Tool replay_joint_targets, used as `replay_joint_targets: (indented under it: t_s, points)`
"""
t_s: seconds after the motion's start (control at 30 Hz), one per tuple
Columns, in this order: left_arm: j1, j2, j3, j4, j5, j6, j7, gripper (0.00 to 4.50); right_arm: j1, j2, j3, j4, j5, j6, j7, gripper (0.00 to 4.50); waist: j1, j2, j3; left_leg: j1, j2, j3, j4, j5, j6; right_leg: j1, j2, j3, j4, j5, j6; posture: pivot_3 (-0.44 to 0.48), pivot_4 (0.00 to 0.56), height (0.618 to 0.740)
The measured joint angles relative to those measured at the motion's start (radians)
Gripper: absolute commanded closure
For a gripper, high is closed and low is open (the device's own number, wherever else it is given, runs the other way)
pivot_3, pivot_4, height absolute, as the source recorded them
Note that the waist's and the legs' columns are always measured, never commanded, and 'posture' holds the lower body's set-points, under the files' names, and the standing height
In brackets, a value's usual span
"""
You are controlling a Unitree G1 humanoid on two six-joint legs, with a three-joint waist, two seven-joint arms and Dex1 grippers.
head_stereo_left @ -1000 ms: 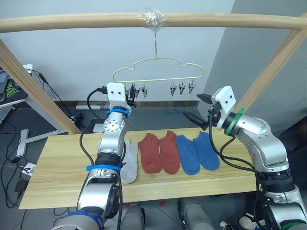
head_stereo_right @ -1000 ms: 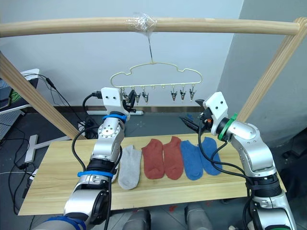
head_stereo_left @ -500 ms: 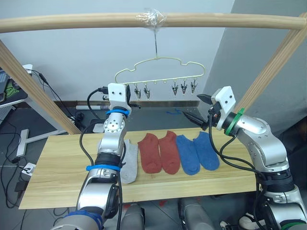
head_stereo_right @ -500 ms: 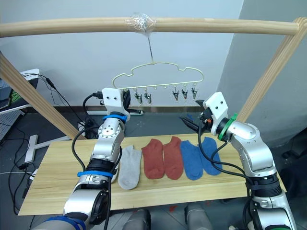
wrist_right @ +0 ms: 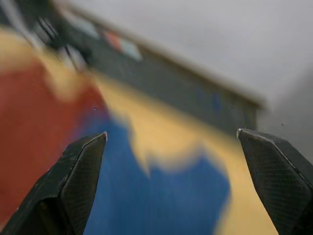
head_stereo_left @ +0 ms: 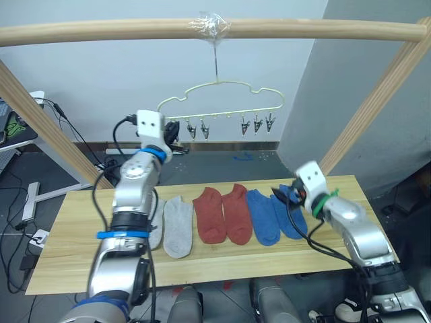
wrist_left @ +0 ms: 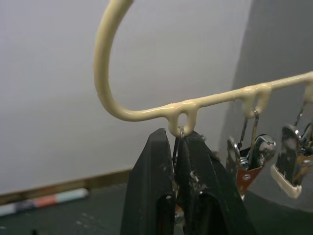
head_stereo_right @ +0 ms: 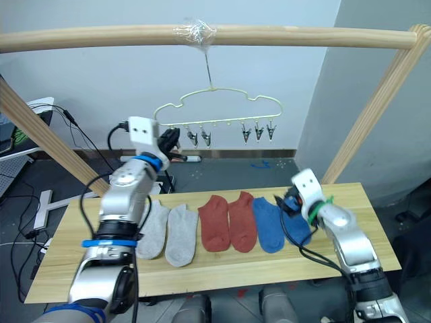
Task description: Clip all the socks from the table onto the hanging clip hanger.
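Six socks on the table, clip hanger overhead

No writing can be read. The left gripper (wrist_left: 177, 161) is pinched shut on the end clip (wrist_left: 179, 147) of the clip hanger (head_stereo_left: 219, 97); the right gripper (wrist_right: 176, 161) is held wide open and empty just above the blue socks (head_stereo_left: 276, 212) on the table (head_stereo_left: 81, 252).

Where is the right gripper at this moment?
The right gripper, open, is low over the table on the robot's right, at the two blue socks.

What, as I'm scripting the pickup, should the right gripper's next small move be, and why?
Probably lower the right gripper onto the outermost blue knit ankle sock and close: its fingers hang open above it, no sock is clipped yet, and the left gripper is shut on the pale yellow-green wire clip hanger's end clip.
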Motion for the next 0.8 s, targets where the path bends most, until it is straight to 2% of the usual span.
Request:
replay_joint_targets:
  t_s: [0.13,0.3,0.47,0.57,0.8]
  points:
    - [0.006,0.031,0.029,-0.060,-0.096,0.173,-0.056,4.48,-0.045,0.021,0.000,0.165,-0.019,-0.041,0.005,0.00,-0.001,0.000,0.000,0.001,0.000,0.000,0.000,0.001,0.002,0.001,0.000,0.000,0.001,0.000,0.000,-0.020,0.185,0.740]
    - [0.004,0.031,0.072,-0.095,-0.201,0.329,-0.067,4.48,-0.150,0.092,-0.004,0.402,-0.029,-0.098,-0.010,0.00,0.000,0.000,0.000,0.001,0.000,0.000,0.000,0.002,0.003,0.001,0.000,0.000,0.000,0.001,0.002,-0.007,0.176,0.740]
    - [-0.003,0.025,0.101,-0.113,-0.256,0.409,-0.047,4.48,-0.229,0.118,-0.019,0.561,-0.031,-0.151,-0.022,0.00,0.003,0.000,0.000,0.000,0.000,0.000,0.000,0.002,0.003,0.001,0.000,0.000,0.000,0.001,0.001,0.001,0.173,0.740]
    - [-0.002,0.028,0.097,-0.120,-0.256,0.414,-0.043,4.50,-0.257,0.119,-0.025,0.637,-0.035,-0.193,-0.023,0.62,0.003,0.000,0.000,0.001,0.000,0.000,0.000,0.002,0.003,0.001,0.000,0.000,0.000,0.001,0.001,0.012,0.174,0.740]
    - [0.004,0.045,0.095,-0.141,-0.255,0.428,-0.043,4.50,-0.245,0.099,-0.023,0.667,-0.045,-0.249,0.005,3.02,0.005,0.000,0.000,0.002,0.000,-0.001,0.000,0.002,0.003,0.003,0.000,0.000,0.000,0.001,0.002,0.014,0.172,0.740]
